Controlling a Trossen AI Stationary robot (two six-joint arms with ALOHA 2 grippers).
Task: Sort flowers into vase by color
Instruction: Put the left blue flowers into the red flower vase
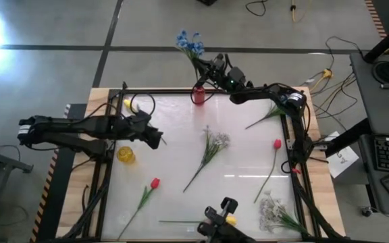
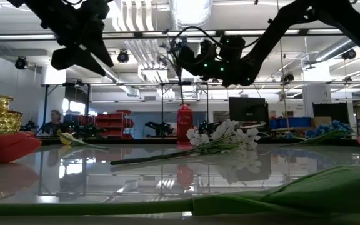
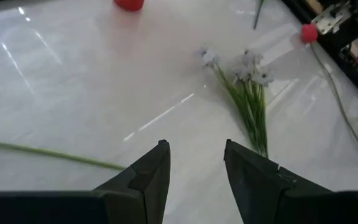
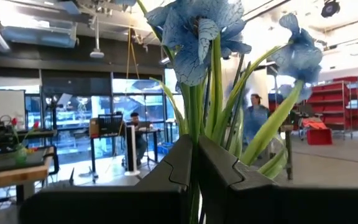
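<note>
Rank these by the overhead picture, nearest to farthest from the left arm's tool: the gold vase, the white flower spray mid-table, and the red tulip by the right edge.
From the left tool:
1. Gold vase, just beside it, at the table's left edge.
2. White flower spray, at the table's middle.
3. Red tulip, far across, near the right edge.

Left pincer (image 1: 159,138) parted, raised, idle; right pincer (image 1: 204,69) apparently clamped, lifted near far edge.
</note>
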